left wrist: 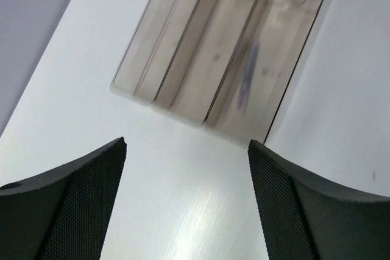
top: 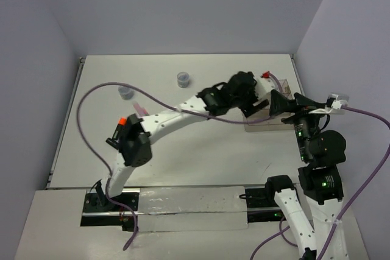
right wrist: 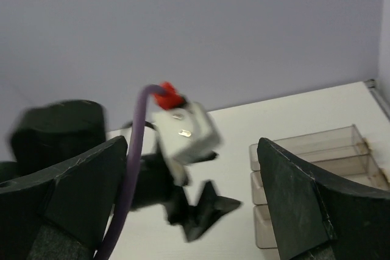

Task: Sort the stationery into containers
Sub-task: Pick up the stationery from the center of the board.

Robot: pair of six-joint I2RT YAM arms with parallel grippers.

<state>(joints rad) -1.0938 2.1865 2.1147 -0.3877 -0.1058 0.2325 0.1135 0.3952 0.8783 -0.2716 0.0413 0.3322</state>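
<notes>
The clear smoky tray point(left wrist: 183, 71) has three long compartments. A blurred grey-purple pen point(left wrist: 247, 77) lies in its right-hand one. My left gripper point(left wrist: 186, 144) hangs just short of the tray, open, with only bare table between its fingers. From above, the left gripper point(top: 255, 105) covers the left part of the tray point(top: 263, 128). My right gripper point(top: 277, 103) stands open beside it, at the tray's right, with nothing held. A pink pen point(top: 140, 108) and a black marker with an orange-red end point(top: 120, 123) lie at the left. Two small blue-grey jars point(top: 183, 78) point(top: 125, 92) stand further back.
Walls close the table at the back and on both sides. The left arm point(top: 177, 114) stretches diagonally across the middle, trailing a purple cable point(top: 97, 89). In the right wrist view, the left gripper point(right wrist: 204, 211) and its white camera box point(right wrist: 183, 132) sit just left of the tray point(right wrist: 304, 156).
</notes>
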